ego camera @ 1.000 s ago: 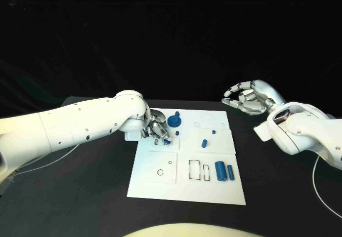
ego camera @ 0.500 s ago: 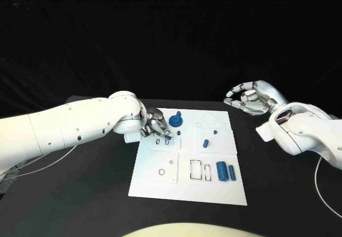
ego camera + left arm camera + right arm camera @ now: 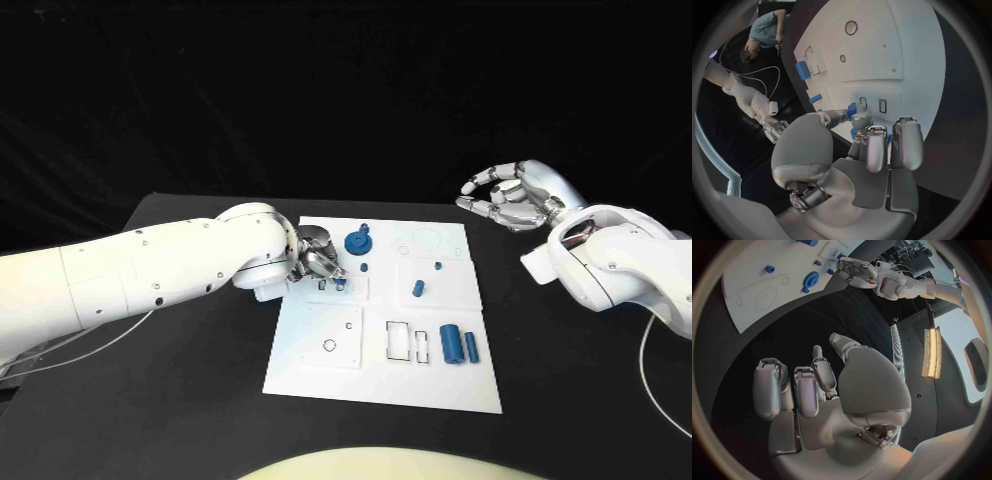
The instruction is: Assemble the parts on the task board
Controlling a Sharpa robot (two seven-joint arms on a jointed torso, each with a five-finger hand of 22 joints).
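Clearly blue part between left hand fingertips.

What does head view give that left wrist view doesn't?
Head only: the two blue cylinders lying side by side. Left wrist only: a close look at the small blue part between the left hand's fingertips. Both: board, left hand, and the right hand, raised off to the side of the task board and holding nothing.
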